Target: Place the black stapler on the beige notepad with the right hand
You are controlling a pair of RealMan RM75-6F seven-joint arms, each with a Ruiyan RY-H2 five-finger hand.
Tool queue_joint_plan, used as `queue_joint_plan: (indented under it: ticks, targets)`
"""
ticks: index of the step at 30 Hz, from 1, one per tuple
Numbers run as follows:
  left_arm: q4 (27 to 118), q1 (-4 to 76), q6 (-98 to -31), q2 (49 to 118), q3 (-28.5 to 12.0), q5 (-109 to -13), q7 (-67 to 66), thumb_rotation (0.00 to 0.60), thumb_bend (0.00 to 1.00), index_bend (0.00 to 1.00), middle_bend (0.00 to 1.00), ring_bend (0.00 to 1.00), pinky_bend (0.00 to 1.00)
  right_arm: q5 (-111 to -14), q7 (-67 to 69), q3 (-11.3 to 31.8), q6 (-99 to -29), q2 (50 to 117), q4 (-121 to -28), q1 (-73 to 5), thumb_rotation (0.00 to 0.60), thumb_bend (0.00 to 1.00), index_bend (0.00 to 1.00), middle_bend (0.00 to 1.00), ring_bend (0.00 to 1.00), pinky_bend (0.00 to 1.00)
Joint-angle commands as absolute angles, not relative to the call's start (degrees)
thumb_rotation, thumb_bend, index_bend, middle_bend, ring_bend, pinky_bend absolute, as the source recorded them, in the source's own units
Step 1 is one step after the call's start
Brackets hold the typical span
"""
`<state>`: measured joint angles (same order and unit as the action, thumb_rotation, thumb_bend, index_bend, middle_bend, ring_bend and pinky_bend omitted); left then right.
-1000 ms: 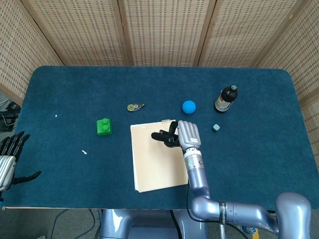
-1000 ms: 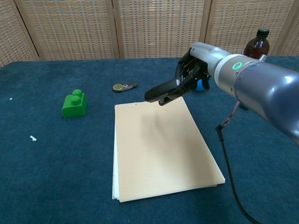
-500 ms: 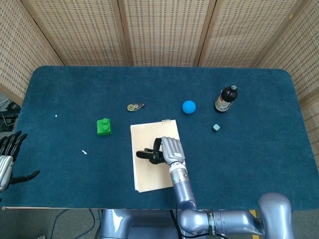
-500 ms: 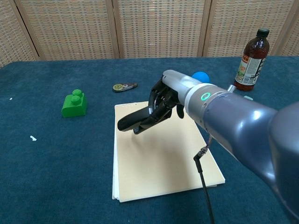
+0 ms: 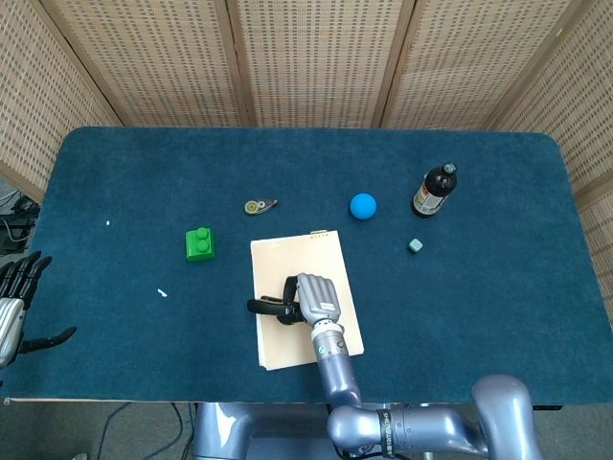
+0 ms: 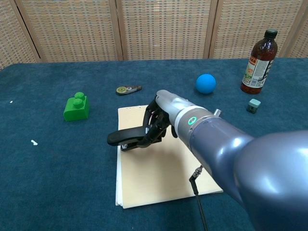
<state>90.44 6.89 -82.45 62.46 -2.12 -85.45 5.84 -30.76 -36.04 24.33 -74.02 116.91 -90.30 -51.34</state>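
Observation:
My right hand grips the black stapler, which pokes out leftward from the fingers. Stapler and hand are over the left part of the beige notepad, low above it; the stapler's tip reaches the pad's left edge. Whether the stapler touches the paper I cannot tell. My left hand is far off at the table's left edge, fingers spread, holding nothing.
A green block sits left of the pad, a small tape dispenser behind it. A blue ball, a dark bottle and a small teal cube lie at the right.
My right hand has carried the stapler from the pad's far right corner leftward and toward me, lowering it over the pad's left side. The left hand has not moved.

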Motion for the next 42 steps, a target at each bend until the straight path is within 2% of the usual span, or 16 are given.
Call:
queue_joint_plan:
  ticks: [1,4,6,7,9,11,20,28,32,35,42]
  targets:
    - [90.5,6.9,-82.6,62.5,-2.1,-85.5,5.9,0.600,0.00,0.00,0.00,0.00,0.00,-31.4,-36.4,23.3,-72.7,116.6,-89.9,-51.3,0.600,0.29,0.72,0.58,0.52,0.70]
    - [90.5,6.8,-82.9,62.5,-2.2,-85.7,6.2,0.600,0.00,0.00,0.00,0.00,0.00,-32.1,-37.7,21.9,-71.7,115.8,-90.2,-51.3,0.600,0.26,0.53,0.38,0.34,0.45]
    - [90.5,6.7,-83.1,62.4,-2.2,-85.8,6.4,0.600,0.00,0.00,0.00,0.00,0.00,-31.9,-38.8,21.4,-71.2,115.1,-90.9,-51.3,0.600,0.24,0.40,0.22,0.18,0.25]
    - [90.5,6.7,-83.1,62.5,-2.2,-85.9,6.4,0.600,0.00,0.00,0.00,0.00,0.00,-31.9,-39.4,21.3,-71.2,114.9,-91.2,-51.4,0.600,0.24,0.35,0.15,0.11,0.18]
    - [90.5,6.7,-83.1,62.5,-2.1,-85.9,6.4,0.600,0.00,0.00,0.00,0.00,0.00,-32.8,-40.5,20.9,-71.7,114.5,-91.3,-51.7,0.600,0.23,0.27,0.05,0.02,0.07]
    - [90.6,6.7,-83.2,62.5,-2.1,-85.9,6.3,0.600,0.00,0.00,0.00,0.00,0.00,-33.5,-41.3,20.5,-72.2,114.3,-91.2,-51.8,0.600,0.23,0.23,0.01,0.00,0.03]
    - [90.5,6.5,-83.4,62.4,-2.2,-85.9,6.6,0.600,0.00,0.00,0.00,0.00,0.00,-34.8,-41.8,20.1,-73.4,111.1,-92.8,-50.0,0.600,0.23,0.22,0.00,0.00,0.00]
    - [90.3,6.6,-82.6,62.3,-2.7,-84.2,6.9,0.600,0.00,0.00,0.00,0.00,0.00,-40.9,-40.9,17.8,-75.7,101.5,-100.3,-46.0,0.600,0.23,0.22,0.00,0.00,0.00]
    - [90.2,6.4,-82.7,62.2,-3.0,-83.5,6.9,0.600,0.00,0.00,0.00,0.00,0.00,-46.5,-38.2,14.8,-77.3,94.1,-104.5,-42.0,0.600,0.23,0.20,0.00,0.00,0.00]
    - [90.2,6.4,-82.6,62.4,-3.0,-83.1,6.2,0.600,0.00,0.00,0.00,0.00,0.00,-52.2,-35.2,10.7,-79.0,87.3,-106.4,-37.7,0.600,0.22,0.16,0.00,0.00,0.00]
    - [90.5,6.3,-82.4,62.8,-2.9,-82.9,4.0,0.600,0.00,0.00,0.00,0.00,0.00,-64.5,-23.0,2.4,-82.1,76.6,-104.2,-28.2,0.600,0.20,0.06,0.00,0.00,0.00]
